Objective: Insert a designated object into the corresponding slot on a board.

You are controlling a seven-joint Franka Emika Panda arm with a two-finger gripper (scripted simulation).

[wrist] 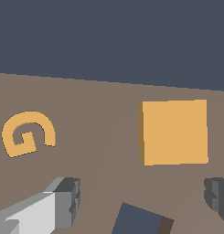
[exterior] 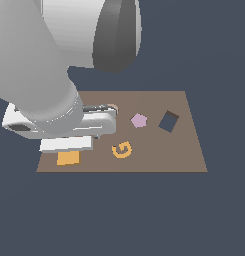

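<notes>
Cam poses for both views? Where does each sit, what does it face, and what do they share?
Exterior view: off the arm, raised, looking down on the flat brown rectangular board; the grey arm fills its upper left, hiding most of the gripper.
Wrist view: on the wrist, angled down at the board from close by; two grey fingers frame the picture, apart, holding nothing.
Shared: the flat orange-yellow square tile, the orange letter G, the board. The lilac pentagon shows only in the exterior view.

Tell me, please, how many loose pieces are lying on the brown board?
3 in sight: the orange-yellow square tile near the exterior view's left corner, the orange letter G mid-board, and the lilac pentagon beyond it. The arm may hide others.
</notes>
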